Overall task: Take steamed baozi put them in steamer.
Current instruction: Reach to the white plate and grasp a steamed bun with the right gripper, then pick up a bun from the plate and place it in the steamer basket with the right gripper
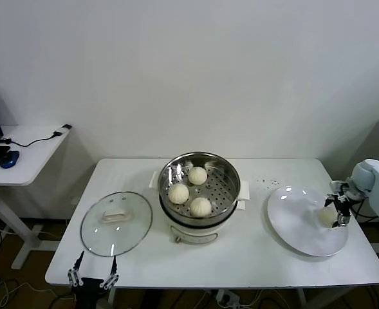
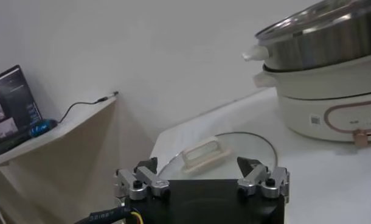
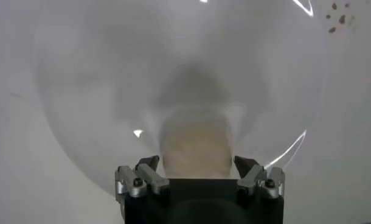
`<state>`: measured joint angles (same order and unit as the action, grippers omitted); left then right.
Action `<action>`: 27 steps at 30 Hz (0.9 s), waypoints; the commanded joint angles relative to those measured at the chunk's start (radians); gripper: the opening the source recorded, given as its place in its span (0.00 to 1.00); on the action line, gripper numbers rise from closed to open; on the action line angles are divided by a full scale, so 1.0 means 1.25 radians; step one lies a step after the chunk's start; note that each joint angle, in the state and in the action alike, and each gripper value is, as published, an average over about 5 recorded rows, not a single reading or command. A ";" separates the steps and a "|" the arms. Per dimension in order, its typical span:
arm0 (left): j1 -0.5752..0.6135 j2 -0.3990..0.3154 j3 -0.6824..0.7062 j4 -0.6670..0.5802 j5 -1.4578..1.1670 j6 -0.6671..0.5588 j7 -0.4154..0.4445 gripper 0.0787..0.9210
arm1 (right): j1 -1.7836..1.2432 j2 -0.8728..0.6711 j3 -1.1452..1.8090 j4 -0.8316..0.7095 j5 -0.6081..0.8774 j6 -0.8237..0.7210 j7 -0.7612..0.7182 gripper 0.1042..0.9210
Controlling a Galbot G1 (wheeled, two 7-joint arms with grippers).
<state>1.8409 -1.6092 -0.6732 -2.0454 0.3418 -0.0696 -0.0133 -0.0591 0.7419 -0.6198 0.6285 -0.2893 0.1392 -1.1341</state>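
On the white plate (image 1: 292, 222) right of the steamer (image 1: 199, 187), last baozi (image 3: 194, 146) sits between the right gripper (image 3: 197, 167) fingers, spread, seemingly not yet touching; left gripper (image 1: 92, 273) idles released by lid (image 1: 116, 223).

My right gripper (image 1: 336, 212) reaches in from the far right, jaws spread wide. My left gripper (image 1: 92, 279) waits near-left, jaws apart.

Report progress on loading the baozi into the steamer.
Done: three baozi sit in the steamer. In hand: the right gripper, jaws open, straddles the last baozi on the plate, not yet lifted. Left: grasp and move it. Left gripper idles by the lid.
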 commanded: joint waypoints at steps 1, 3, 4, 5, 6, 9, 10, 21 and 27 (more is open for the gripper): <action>0.000 -0.012 0.004 -0.002 0.008 0.003 -0.001 0.88 | -0.012 0.026 0.029 -0.044 -0.021 0.008 -0.005 0.85; 0.000 -0.013 0.005 -0.005 0.009 0.005 -0.001 0.88 | -0.008 0.025 0.025 -0.042 -0.013 0.005 -0.008 0.80; 0.000 -0.013 0.006 -0.007 0.008 0.006 -0.001 0.88 | -0.005 0.024 0.021 -0.041 -0.008 0.004 -0.010 0.77; 0.000 -0.013 0.007 -0.009 0.008 0.006 -0.001 0.88 | -0.001 0.022 0.017 -0.038 -0.002 0.002 -0.011 0.73; 0.001 -0.013 0.007 -0.009 0.008 0.006 -0.001 0.88 | 0.004 0.020 0.011 -0.036 0.003 0.000 -0.013 0.70; 0.001 -0.013 0.007 -0.011 0.008 0.006 -0.002 0.88 | 0.021 0.010 -0.012 -0.024 0.022 -0.007 -0.017 0.61; 0.002 -0.013 0.008 -0.011 0.008 0.006 -0.002 0.88 | 0.027 0.006 -0.020 -0.020 0.030 -0.009 -0.018 0.59; 0.006 -0.013 0.014 -0.011 -0.003 -0.002 -0.002 0.88 | 0.259 -0.043 -0.333 0.153 0.382 -0.128 0.008 0.55; 0.012 -0.008 0.019 -0.017 -0.012 -0.003 0.000 0.88 | 0.524 0.020 -0.613 0.260 0.634 -0.218 0.030 0.55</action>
<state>1.8523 -1.6092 -0.6517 -2.0635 0.3349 -0.0744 -0.0150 0.1909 0.7201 -0.9236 0.7656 0.0538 0.0140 -1.1207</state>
